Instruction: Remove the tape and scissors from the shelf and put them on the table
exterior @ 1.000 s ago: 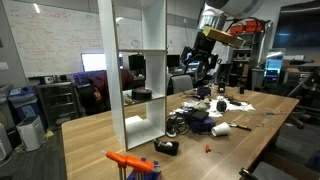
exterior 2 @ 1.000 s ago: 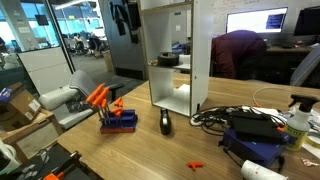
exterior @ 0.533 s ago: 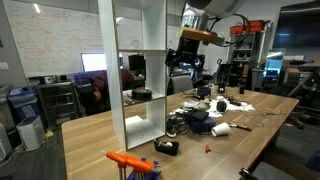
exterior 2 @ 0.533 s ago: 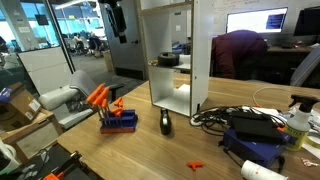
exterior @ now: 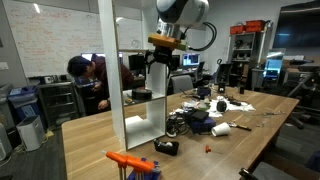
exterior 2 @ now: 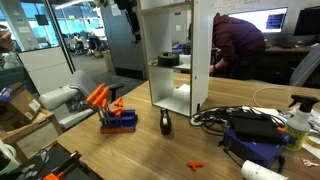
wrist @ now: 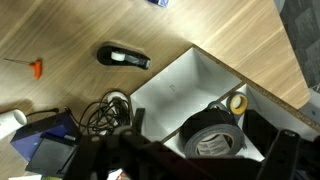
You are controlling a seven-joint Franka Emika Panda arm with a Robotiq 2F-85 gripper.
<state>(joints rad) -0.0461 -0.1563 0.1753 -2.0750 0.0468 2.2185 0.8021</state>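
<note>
Finds the gripper (exterior: 157, 67) high up before the open side of the shelf (exterior: 106, 70), about level with the upper compartment and well above the table (exterior: 88, 138). Reads as the approach to a first pick, with nothing carried. Can tell from the dark, blurred fingers at the bottom of the wrist view that they are spread wide. Shows that nothing is held there.

Has the tape (exterior: 142, 94) lying flat on the middle board of the shelf, hole upward, near the front edge. A steady pose, not prone to rolling, and easy to reach from the open side. Places it below the gripper and a little further into the shelf in both exterior views. Places it low and right of centre in the wrist view (wrist: 212, 136), just ahead of the fingers, with a smaller pale roll (wrist: 238, 103) just beside it. Probably calls for a drop and then a reach inward under the upper board, jaws set astride the wall of the roll and clear of the pale neighbour.

Shows no scissors on any board from these angles. Shows a small orange item (exterior 2: 195, 163) on the table, well apart from the shelf and too small to name. Leaves a flat black object (wrist: 123, 56) on the table near the shelf's foot, clear of the likely path.
</note>
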